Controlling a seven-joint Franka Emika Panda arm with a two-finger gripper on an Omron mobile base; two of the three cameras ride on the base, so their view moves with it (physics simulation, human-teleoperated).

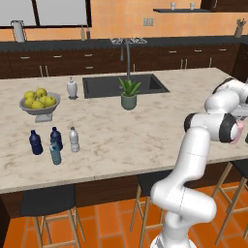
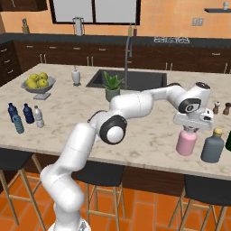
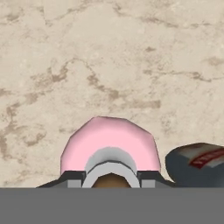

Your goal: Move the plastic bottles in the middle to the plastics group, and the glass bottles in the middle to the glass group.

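From the left, we see both slim plastic bottles (image 1: 73, 139) already beside the navy pair (image 1: 36, 142). From the right, our gripper (image 2: 192, 128) clamps the pink bottle's (image 2: 186, 142) neck. Looking down the hand, the bottle sits near a grey bottle (image 3: 194, 162); next we should set it down here and let go.

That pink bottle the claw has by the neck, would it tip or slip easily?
The pink bottle looks squat and wide-bodied, so probably steady standing. Its surface looks smooth, so the gripper, closed on the narrow neck, might slip. The grey bottle stands close beside it, so a swing could knock that.
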